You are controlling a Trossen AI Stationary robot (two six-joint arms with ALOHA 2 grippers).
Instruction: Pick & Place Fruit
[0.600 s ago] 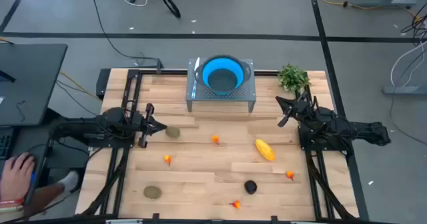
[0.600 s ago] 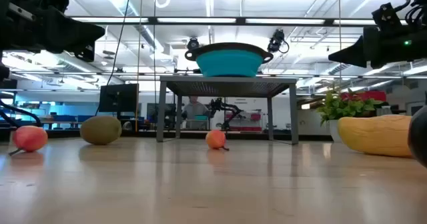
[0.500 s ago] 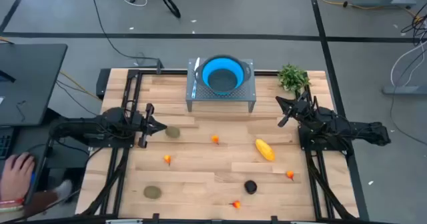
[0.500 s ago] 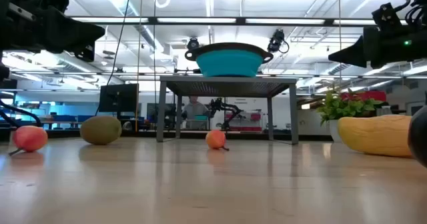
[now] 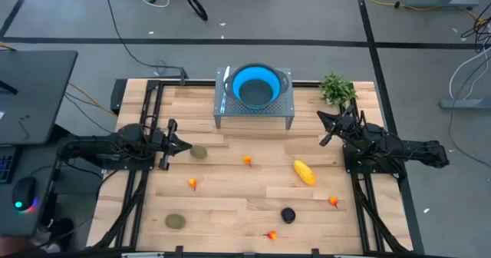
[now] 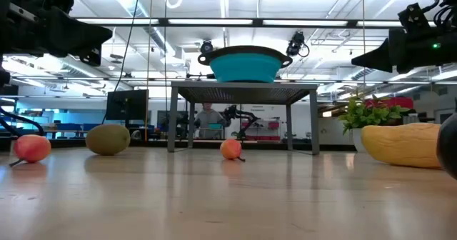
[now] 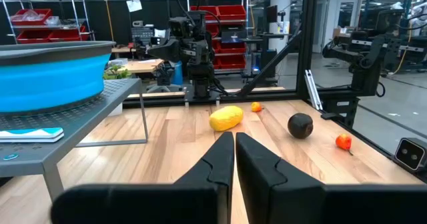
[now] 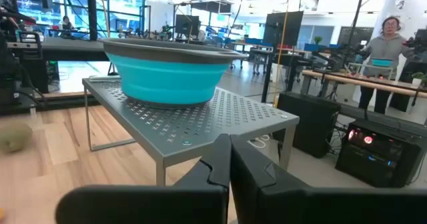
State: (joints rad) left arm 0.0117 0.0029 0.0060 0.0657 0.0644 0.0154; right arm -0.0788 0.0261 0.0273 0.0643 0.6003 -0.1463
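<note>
The fruits lie loose on the wooden table: a yellow oblong (image 5: 304,172), an olive oval (image 5: 199,152) and another (image 5: 176,221), a black round one (image 5: 288,215) and several tiny orange-red ones, such as one at mid-table (image 5: 247,160). My left gripper (image 5: 186,144) hovers shut above the table's left side, just left of the farther olive oval. Its wrist view shows the fingers closed (image 7: 235,144), with the yellow fruit (image 7: 226,118) beyond. My right gripper (image 5: 321,117) hovers shut (image 8: 230,144) at the right side, right of the stand.
A blue bowl (image 5: 255,87) sits on a grey perforated stand (image 5: 255,121) at the table's far middle. A leafy green plant (image 5: 336,89) stands at the far right corner. Bare wood lies between the scattered fruits. A person (image 8: 389,41) stands in the room behind.
Both arms and all fruits have kept still. A person's hand at the desk left of the table has drawn out of the high view.
</note>
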